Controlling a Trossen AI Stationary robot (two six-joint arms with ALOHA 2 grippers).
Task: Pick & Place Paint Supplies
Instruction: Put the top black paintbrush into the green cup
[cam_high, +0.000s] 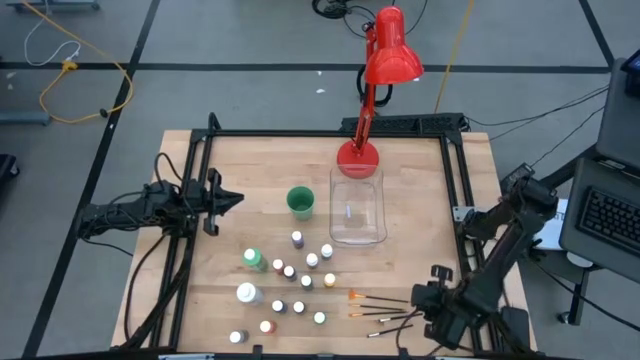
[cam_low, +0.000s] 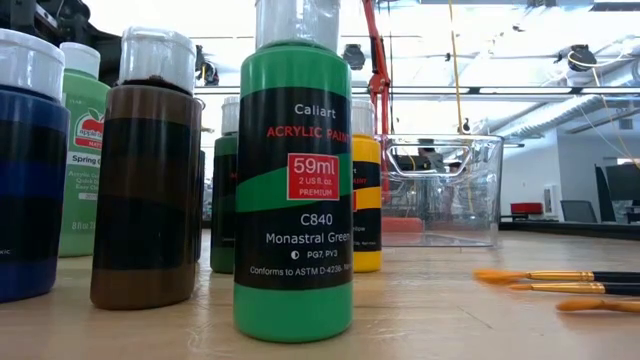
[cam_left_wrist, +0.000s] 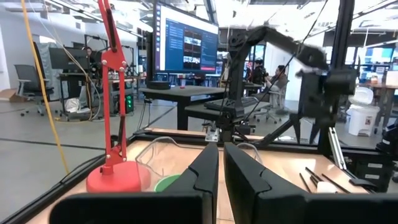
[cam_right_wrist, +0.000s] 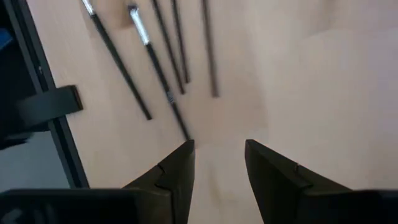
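Observation:
Several small white-capped paint bottles (cam_high: 290, 285) of varied colours stand upright on the table's near-left part, with two larger ones, green (cam_high: 255, 259) and white (cam_high: 246, 293). In the low view a green bottle (cam_low: 293, 200) stands closest. Several thin dark-handled brushes (cam_high: 385, 305) with orange tips lie flat to the right of the bottles. My right gripper (cam_high: 428, 290) hovers open over the brushes' handle ends (cam_right_wrist: 165, 81), touching nothing. My left gripper (cam_high: 232, 197) waits shut at the table's left side, pointing toward the green cup.
A green cup (cam_high: 300, 203) stands near the table's middle, beside a clear rectangular bin (cam_high: 358, 210). A red desk lamp's base (cam_high: 358, 155) sits behind the bin. Black frame rails (cam_high: 455, 180) edge the table. Bare wood shows between the brushes and the bin.

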